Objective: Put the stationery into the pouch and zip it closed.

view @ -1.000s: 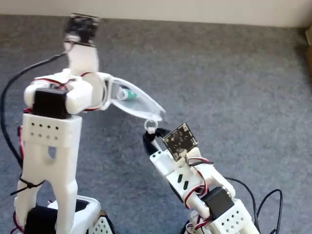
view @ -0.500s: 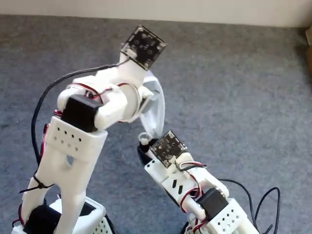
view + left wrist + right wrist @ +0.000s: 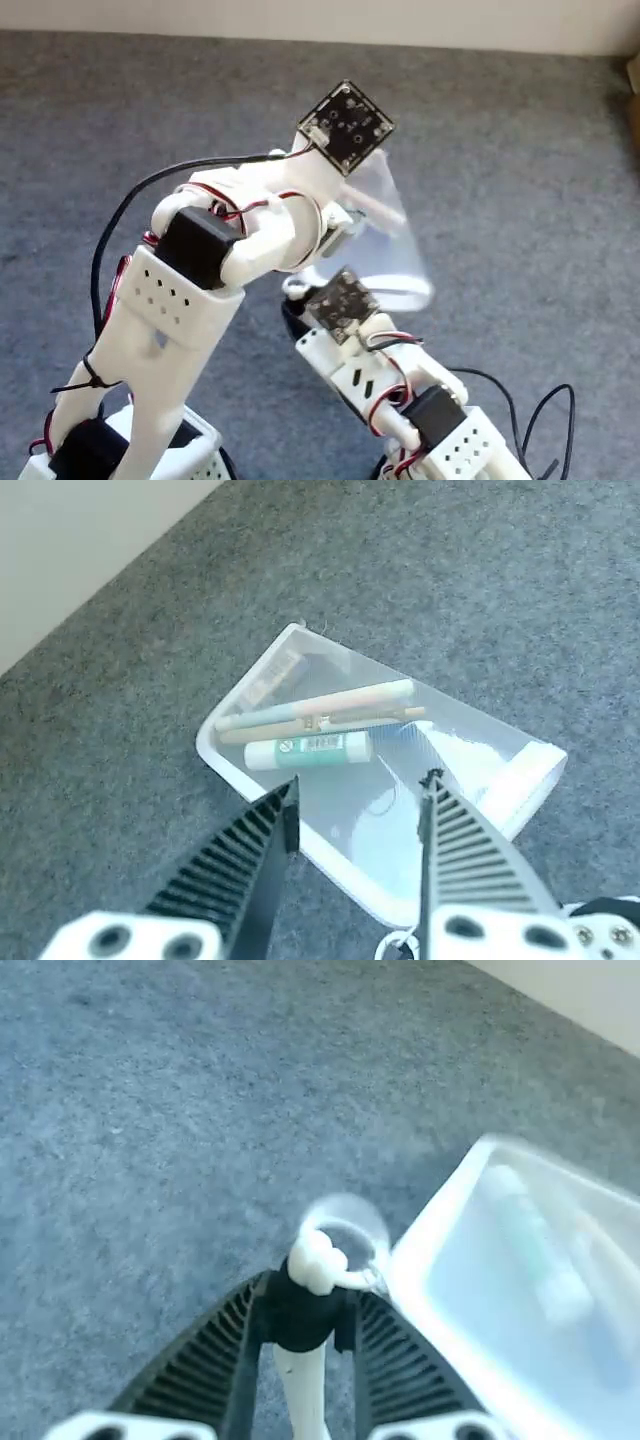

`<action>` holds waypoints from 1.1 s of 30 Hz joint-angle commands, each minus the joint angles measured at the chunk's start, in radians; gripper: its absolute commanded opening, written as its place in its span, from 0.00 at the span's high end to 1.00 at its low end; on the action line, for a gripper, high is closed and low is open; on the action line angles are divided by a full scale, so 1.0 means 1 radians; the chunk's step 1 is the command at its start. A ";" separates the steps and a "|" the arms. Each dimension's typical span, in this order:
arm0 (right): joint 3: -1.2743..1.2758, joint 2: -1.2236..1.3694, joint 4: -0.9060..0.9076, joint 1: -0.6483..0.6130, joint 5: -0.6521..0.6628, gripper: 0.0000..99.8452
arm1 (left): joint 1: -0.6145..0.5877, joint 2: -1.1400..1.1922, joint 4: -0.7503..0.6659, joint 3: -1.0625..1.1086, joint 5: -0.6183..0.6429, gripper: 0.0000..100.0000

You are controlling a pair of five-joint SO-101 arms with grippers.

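The grey, felt-like desk [image 3: 520, 150] carries both arms. The big white left arm [image 3: 200, 290] leans in from the near left and hangs over the pouch. Its jaws stand apart above the pouch and grip nothing, though I cannot tell whether the tips brush the plastic. The smaller-looking right arm [image 3: 400, 385] comes up from the near right. The translucent, white-edged plastic pouch [image 3: 470, 760] hangs between them above the desk, and the stationery is already inside: a long pastel pen [image 3: 320, 708] and a white glue stick with a green label [image 3: 308, 750]. The black zip pull with its white ring [image 3: 335, 1245] is at the pouch's near-left corner, and the right jaws are clamped on it. From there the pouch's long axis runs away to the far right — so only the zip is likely left, and the right arm is better placed to draw it along that edge. How far the zip has already run I cannot tell.
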 commanded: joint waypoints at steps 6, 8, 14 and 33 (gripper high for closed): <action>-0.013 -0.016 0.001 -0.002 0.011 1.00 | 0.013 -0.019 -0.014 -0.008 -0.005 0.80; -0.013 -0.016 0.001 -0.002 0.011 1.00 | 0.012 -0.021 -0.014 -0.010 -0.005 0.80; -0.021 -0.018 0.002 0.036 0.005 1.00 | -0.056 -0.021 -0.012 -0.010 -0.005 0.80; -0.119 -0.229 0.163 0.249 0.003 1.00 | -0.206 -0.021 0.118 -0.008 -0.012 0.80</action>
